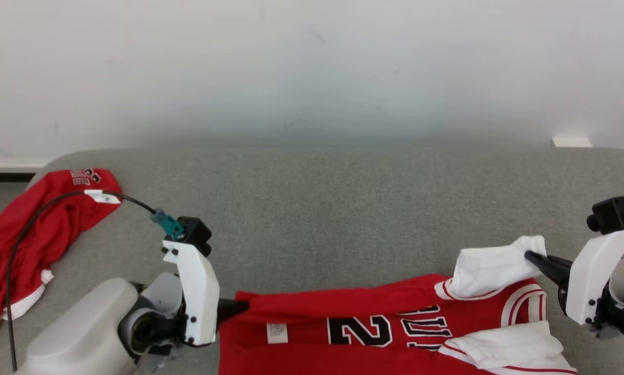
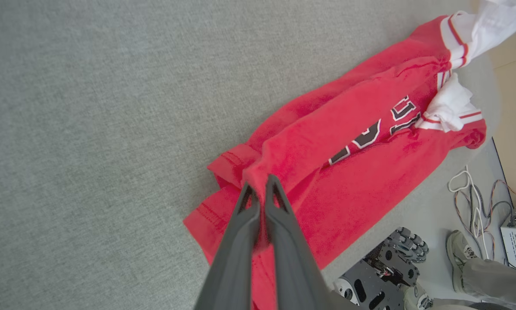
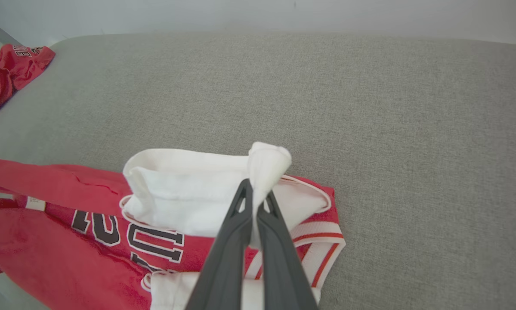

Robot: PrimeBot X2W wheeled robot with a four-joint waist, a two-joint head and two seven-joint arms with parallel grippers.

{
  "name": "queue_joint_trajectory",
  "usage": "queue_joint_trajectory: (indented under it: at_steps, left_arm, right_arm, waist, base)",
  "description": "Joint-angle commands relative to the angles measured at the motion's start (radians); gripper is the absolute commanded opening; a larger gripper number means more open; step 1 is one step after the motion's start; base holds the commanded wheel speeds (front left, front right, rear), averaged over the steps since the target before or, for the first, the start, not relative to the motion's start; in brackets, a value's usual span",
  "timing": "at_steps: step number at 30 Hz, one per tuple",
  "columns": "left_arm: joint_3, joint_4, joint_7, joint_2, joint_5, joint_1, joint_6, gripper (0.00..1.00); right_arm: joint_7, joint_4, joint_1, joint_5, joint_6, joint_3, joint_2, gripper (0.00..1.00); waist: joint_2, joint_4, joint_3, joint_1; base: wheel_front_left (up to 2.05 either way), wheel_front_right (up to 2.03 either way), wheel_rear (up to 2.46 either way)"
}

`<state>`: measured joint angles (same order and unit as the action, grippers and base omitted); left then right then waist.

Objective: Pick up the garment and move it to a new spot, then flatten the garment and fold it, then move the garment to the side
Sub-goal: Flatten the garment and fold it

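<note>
The garment (image 1: 364,323) is a red jersey with white sleeves and black-and-white lettering, lying along the near edge of the grey table. My left gripper (image 1: 239,306) is shut on its red hem corner; the left wrist view shows the same pinch, left gripper (image 2: 261,189) on the garment (image 2: 352,146). My right gripper (image 1: 531,256) is shut on the raised white sleeve (image 1: 491,271). From the right wrist, the right gripper (image 3: 254,199) clamps the bunched white sleeve (image 3: 189,189), lifted above the garment (image 3: 68,241).
A second red garment (image 1: 36,234) lies crumpled at the table's far left edge, with a black cable (image 1: 25,229) over it. Grey table (image 1: 332,208) stretches wide behind the jersey to a white wall. Below the table edge are a person's shoe (image 2: 458,254) and cables (image 2: 473,193).
</note>
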<state>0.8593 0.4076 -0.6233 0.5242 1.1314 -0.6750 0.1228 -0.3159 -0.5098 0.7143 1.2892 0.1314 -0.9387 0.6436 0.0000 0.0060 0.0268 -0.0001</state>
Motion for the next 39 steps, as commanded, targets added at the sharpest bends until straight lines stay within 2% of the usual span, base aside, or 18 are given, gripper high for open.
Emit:
queue_joint_trajectory:
  at_steps: [1, 11, 12, 13, 14, 15, 22, 27, 30, 32, 36, 39]
  left_arm:
    - [0.011, 0.004, -0.035, 0.012, 0.02, 0.012, 0.003, 0.0]
    - [0.064, 0.011, -0.163, 0.034, 0.09, 0.039, 0.008, 0.0]
    - [0.069, 0.013, -0.167, 0.035, 0.089, 0.042, 0.008, 0.22]
    - [0.075, 0.017, -0.169, 0.036, 0.085, 0.046, 0.008, 0.48]
    - [0.08, 0.02, -0.173, 0.037, 0.083, 0.051, 0.009, 0.82]
    - [0.085, 0.023, -0.175, 0.038, 0.083, 0.053, 0.009, 1.0]
    - [0.088, 0.021, -0.132, 0.044, 0.062, 0.025, 0.009, 1.0]
    - [0.065, -0.006, 0.001, 0.072, -0.013, -0.02, 0.008, 1.0]
    - [0.027, -0.021, 0.116, 0.085, -0.053, -0.039, -0.001, 1.0]
    - [-0.002, -0.037, 0.216, 0.09, -0.089, -0.037, -0.023, 1.0]
    - [-0.041, -0.059, 0.42, 0.097, -0.179, -0.001, -0.101, 1.0]
    - [-0.083, -0.083, 0.561, 0.099, -0.221, 0.034, -0.175, 1.0]
  right_arm:
    - [-0.017, 0.013, -0.023, 0.018, -0.002, -0.011, 0.02, 0.0]
    - [-0.138, 0.036, -0.075, 0.099, -0.002, -0.068, 0.05, 0.0]
    - [-0.147, 0.034, -0.082, 0.103, -0.002, -0.075, 0.048, 0.12]
    - [-0.155, 0.032, -0.088, 0.108, -0.002, -0.081, 0.045, 0.37]
    - [-0.163, 0.03, -0.093, 0.113, -0.002, -0.084, 0.042, 0.86]
    - [-0.172, 0.026, -0.098, 0.118, -0.002, -0.089, 0.039, 1.0]
    - [-0.216, 0.051, -0.118, 0.16, -0.002, -0.099, 0.052, 1.0]
    - [-0.155, 0.122, -0.111, 0.173, -0.002, -0.06, 0.087, 1.0]
    - [-0.047, 0.182, -0.094, 0.155, -0.002, -0.011, 0.106, 1.0]
    - [0.062, 0.219, -0.086, 0.126, -0.002, 0.03, 0.113, 1.0]
    - [0.345, 0.262, -0.096, 0.039, -0.002, 0.121, 0.097, 1.0]
    - [0.493, 0.252, -0.131, -0.03, -0.002, 0.164, 0.087, 1.0]
  waist:
    - [0.0, -0.014, -0.024, 0.0001]
    - [0.0, -0.04, -0.043, 0.0001]
    - [0.0, -0.041, -0.044, 0.0001]
    - [0.0, -0.043, -0.045, 0.0001]
    - [0.0, -0.043, -0.046, 0.0001]
    - [0.0, -0.044, -0.047, 0.0001]
    - [0.0, -0.042, -0.069, 0.0001]
    - [0.0, -0.037, -0.085, 0.0001]
    - [0.0, -0.034, -0.09, 0.0001]
    - [0.0, -0.032, -0.091, 0.0001]
    - [0.0, -0.027, -0.092, 0.0001]
    - [0.0, -0.021, -0.095, 0.0001]
  base:
    - [0.0, 0.0, 0.0]
    - [0.0, 0.0, 0.0]
    - [0.0, 0.0, 0.0]
    - [0.0, 0.0, 0.0]
    - [0.0, 0.0, 0.0]
    - [0.0, 0.0, 0.0]
    - [0.0, 0.0, 0.0]
    - [0.0, 0.0, 0.0]
    - [0.0, 0.0, 0.0]
    - [0.0, 0.0, 0.0]
    - [0.0, 0.0, 0.0]
    - [0.0, 0.0, 0.0]
